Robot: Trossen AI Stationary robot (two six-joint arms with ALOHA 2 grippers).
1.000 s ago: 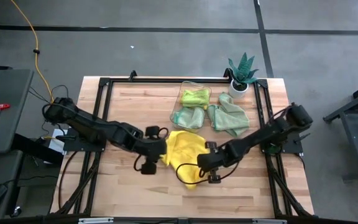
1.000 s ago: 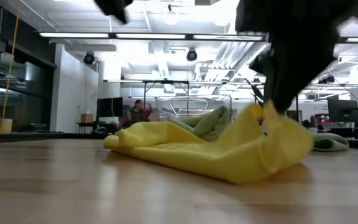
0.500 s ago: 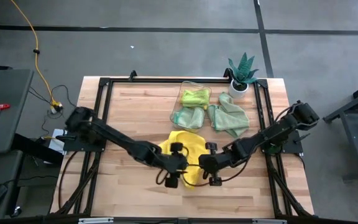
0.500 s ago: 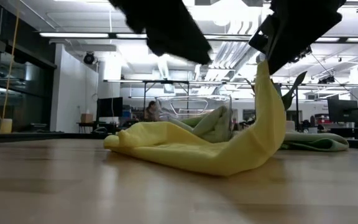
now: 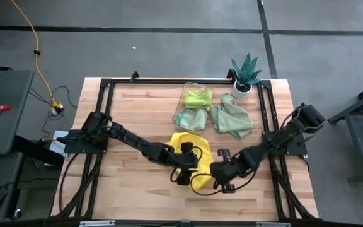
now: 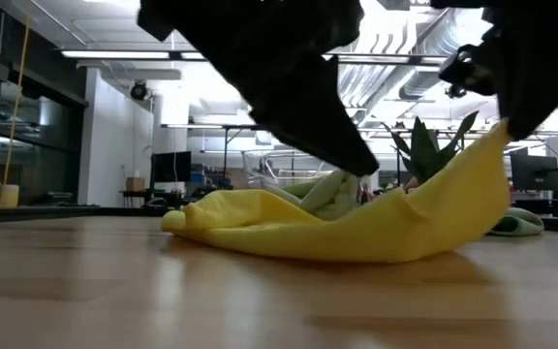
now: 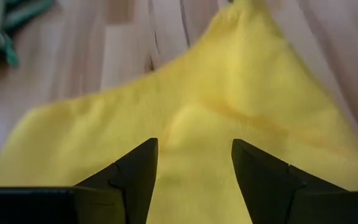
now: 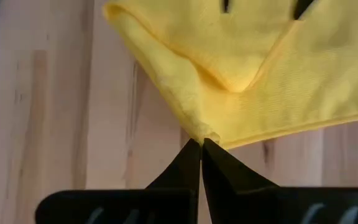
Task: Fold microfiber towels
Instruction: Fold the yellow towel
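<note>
A pale wooden plank counter (image 5: 131, 113) is seen from above, framed by black rails. The left tool (image 5: 186, 165) is found over the middle of a bright yellow microfiber towel (image 5: 191, 148), which lies crumpled near the centre of the counter; its two dark fingers (image 7: 138, 174) are spread wide just above the cloth, with nothing gripped between them. One corner of the yellow towel is lifted off the counter on the right-hand side, as shown in the low view (image 6: 473, 199), the remainder resting flat. That raised corner is pinched by the right tool (image 5: 221, 176), whose fingers are pressed tightly together on the fabric edge (image 8: 199, 134). Behind the yellow towel, a clear plastic bin (image 5: 197, 104) is noted, with a lime green towel (image 5: 198, 98) and a pale mint green towel (image 5: 189, 118) inside it. Just beside the bin, to its right, a further green towel (image 5: 233, 120) is heaped on the counter. A spiky green potted plant in a white pot (image 5: 245, 72) stands at the far right corner.
</note>
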